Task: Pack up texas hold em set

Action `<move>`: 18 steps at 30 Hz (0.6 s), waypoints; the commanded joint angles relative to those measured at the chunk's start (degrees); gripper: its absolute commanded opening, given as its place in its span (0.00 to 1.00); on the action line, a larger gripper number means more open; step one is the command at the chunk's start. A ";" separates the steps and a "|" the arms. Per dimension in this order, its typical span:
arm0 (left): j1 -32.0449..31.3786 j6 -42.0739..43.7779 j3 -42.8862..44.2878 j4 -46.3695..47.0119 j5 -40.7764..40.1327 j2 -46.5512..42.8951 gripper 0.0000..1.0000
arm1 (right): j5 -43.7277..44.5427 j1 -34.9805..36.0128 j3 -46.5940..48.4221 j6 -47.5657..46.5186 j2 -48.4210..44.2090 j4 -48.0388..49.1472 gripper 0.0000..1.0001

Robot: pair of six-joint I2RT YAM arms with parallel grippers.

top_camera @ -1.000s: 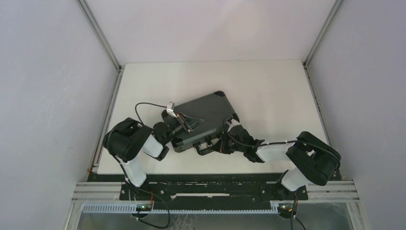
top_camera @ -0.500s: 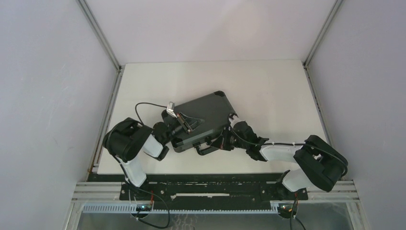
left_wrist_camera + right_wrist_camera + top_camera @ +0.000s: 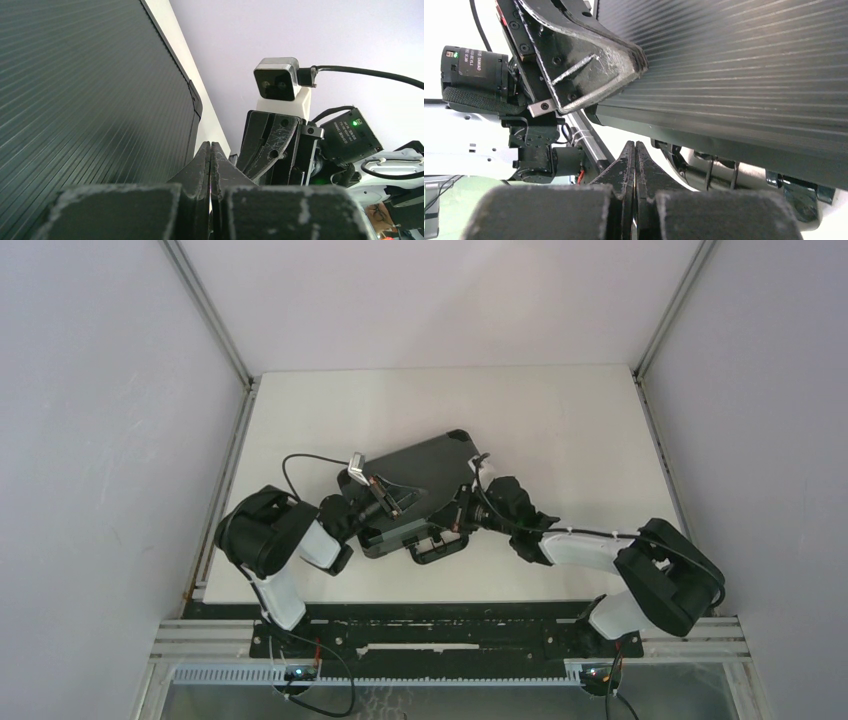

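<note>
— Black briefcase (image 3: 425, 480), shut, lid down flat, lies in the middle of the overhead frame on the white table (image 3: 560, 420). Its handle (image 3: 437, 551) points toward the bottom edge. I see no chips or cards outside it.

— And the arms?

— On the left gripper (image 3: 210, 160) the fingers are pressed together with nothing between them. The tip lies against the ribbed lid, left of centre. On the right gripper (image 3: 634, 155) they are likewise together and empty. It sits at the lower right edge of the case, just beside the front wall.

— So which step is this?

— Fastening the front, I'd judge. In the right wrist view there is hardware under the lid's rim at the lower right. It is probably a latch (image 3: 781, 181), though that corner is too dim to say whether it has snapped home.

— How should it go?

— Bear down on the lid with the left tip, so the seam closes tight and the case cannot skid. Then push the latch squarely toward the case wall with the closed right tip, slowly. A glancing push would likely slip off the clasp or turn the case on the table.
</note>
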 commanded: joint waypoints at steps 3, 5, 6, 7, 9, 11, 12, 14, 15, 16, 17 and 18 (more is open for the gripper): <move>-0.91 3.49 -8.42 -10.44 6.85 7.52 0.00 | -0.96 -0.01 -4.11 0.11 -6.54 -0.96 0.00; -0.91 3.40 -8.46 -10.43 6.85 6.94 0.00 | -1.39 0.98 -9.37 2.40 -7.55 0.54 0.00; -0.91 3.41 -8.59 -10.47 6.85 6.65 0.00 | -1.59 1.71 -11.05 3.29 -7.75 0.70 0.00; -0.91 3.42 -8.68 -10.45 6.77 6.46 0.00 | -2.00 2.50 -12.60 4.03 -7.59 1.04 0.00; -0.91 3.56 -8.82 -10.40 6.67 6.38 0.00 | -2.76 4.10 -15.39 5.92 -6.26 2.98 0.00; -0.95 3.44 -8.82 -10.21 6.67 6.38 0.00 | -3.16 5.24 -18.00 8.16 -3.39 6.81 0.00; -0.95 3.35 -8.82 -10.01 6.67 6.38 0.00 | -3.64 5.34 -19.00 9.41 -1.58 8.80 0.00; -0.99 3.33 -8.89 -9.99 6.69 6.31 0.00 | -5.16 4.74 -20.26 11.68 2.72 13.54 0.00; -0.99 3.40 -8.91 -10.00 6.67 6.30 0.00 | -5.81 4.40 -20.40 12.88 5.27 16.03 0.00; -0.99 3.33 -8.95 -10.05 6.67 6.29 0.00 | -6.60 3.88 -20.38 13.89 7.81 19.10 0.00; -0.99 3.44 -9.03 -10.04 6.66 6.29 0.00 | -7.00 3.64 -20.22 15.37 10.21 21.60 0.00; -0.99 3.40 -9.12 -10.05 6.59 6.29 0.00 | -7.07 3.60 -20.04 16.33 12.71 24.17 0.00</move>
